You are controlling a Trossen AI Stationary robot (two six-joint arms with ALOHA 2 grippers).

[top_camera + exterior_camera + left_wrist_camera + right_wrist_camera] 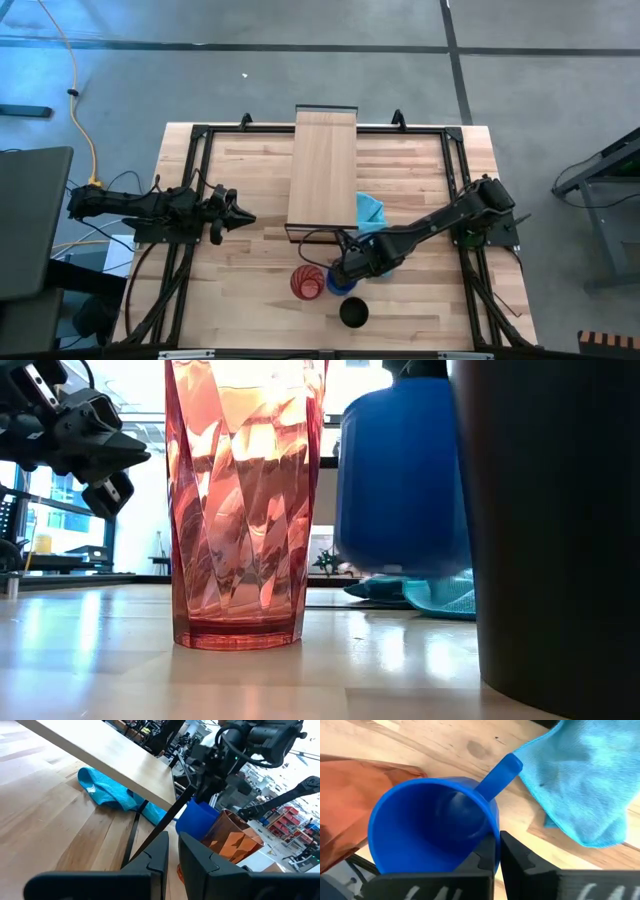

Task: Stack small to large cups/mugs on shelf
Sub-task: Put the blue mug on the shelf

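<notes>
Right now I have the right tool [496,851] clamped on the rim of the blue mug [434,822], one finger inside the wall and one outside, a short way around from the handle, which points toward the light-blue cloth [580,780]. From the low camera the mug's base hangs clear of the counter [100,660], so it is lifted, with the cloth lying behind and below it. From overhead, the right arm reaches in from the right edge to a spot just in front of the shelf's near end, and the mug [340,281] sits under the tool beside the red-orange tumbler [308,281]. The tumbler stands upright on the counter, just left of the mug; I cannot tell whether the two touch. The black cup [353,313] stands upright a little nearer the front edge, apart from both. The shelf [322,165] runs from the back of the counter toward the middle, its board bare, and the cloth lies at its near right corner, partly tucked under it. My left tool [240,214] waits over the left part of the counter, well apart from the cups, its fingers nearly together and holding nothing, pointed toward the shelf.
</notes>
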